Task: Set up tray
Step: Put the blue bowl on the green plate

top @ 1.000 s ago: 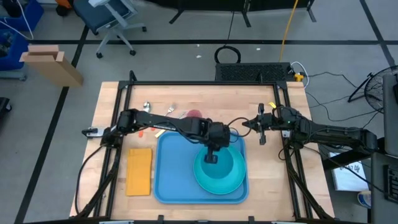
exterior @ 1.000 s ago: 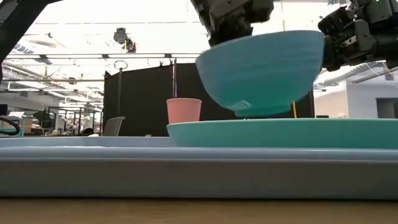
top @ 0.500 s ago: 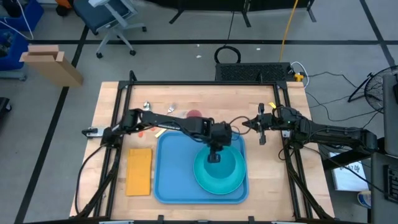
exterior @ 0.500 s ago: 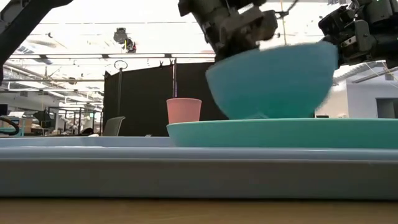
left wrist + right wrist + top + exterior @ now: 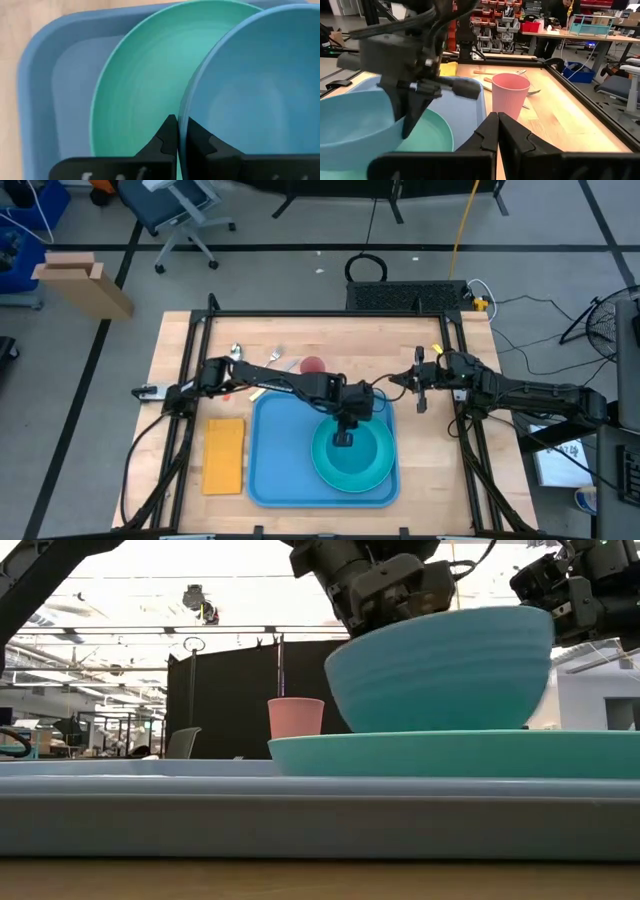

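Tray: the light-blue tray (image 5: 272, 460) lies on the wooden table (image 5: 180, 360), at the front middle, long side running along the front edge; in the low view its raised rim (image 5: 200, 790) fills the foreground.
Plate: a round teal plate (image 5: 375, 472) lies inside the tray, in the right front part of it.
Bowl: a light-blue bowl (image 5: 440, 670) stands upright on the plate, its base touching the plate surface as the low view shows.
Left gripper: the left gripper (image 5: 343, 435) reaches from the left side over the tray and pinches the rim of the bowl; in the left wrist view the two dark fingers (image 5: 167, 137) are almost together, with the bowl wall between them.
Right gripper: the right gripper (image 5: 420, 388) waits above the table just right of the tray's far right corner; its fingers (image 5: 487, 132) are pressed together with nothing between them.
Cup: a pink cup (image 5: 313, 365) stands upright on the table behind the tray, apart from it.
Napkin: a yellow-orange napkin (image 5: 224, 454) lies flat on the table, just beside the left side of the tray.
Cutlery: some metal cutlery (image 5: 255, 354) lies near the far edge, left of the cup; which pieces they are I cannot tell.
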Motion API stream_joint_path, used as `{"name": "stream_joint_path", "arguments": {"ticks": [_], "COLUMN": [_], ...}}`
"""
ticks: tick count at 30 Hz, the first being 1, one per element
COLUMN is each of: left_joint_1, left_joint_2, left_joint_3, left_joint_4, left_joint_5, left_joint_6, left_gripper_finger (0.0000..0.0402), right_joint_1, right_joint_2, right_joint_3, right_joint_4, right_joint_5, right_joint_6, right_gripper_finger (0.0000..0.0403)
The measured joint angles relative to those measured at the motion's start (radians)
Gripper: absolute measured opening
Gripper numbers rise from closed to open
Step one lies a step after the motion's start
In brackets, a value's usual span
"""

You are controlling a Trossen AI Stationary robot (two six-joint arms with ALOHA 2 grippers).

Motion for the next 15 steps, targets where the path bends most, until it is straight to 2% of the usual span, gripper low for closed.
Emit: {"name": "stream_joint_path", "arguments": {"ticks": [9,15], "left_joint_1": [-0.004,-0.007], "left_joint_2": [0.025,0.024], "left_joint_3": [0.000,0.000], "left_joint_4": [0.012,0.064], "left_joint_5": [-0.007,-0.006], "left_joint_6": [-0.008,0.035], "left_gripper_finger": [0.0008,0.0077], "right_joint_1": [-0.001,-0.002], "right_joint_2": [0.004,0.005], "right_joint_3": [0.000,0.000], "right_joint_4": [0.000,-0.001], "right_joint_5": [0.002,0.001], "right_joint_6": [0.000,0.000], "right_gripper_finger": [0.0000,0.0000]}}
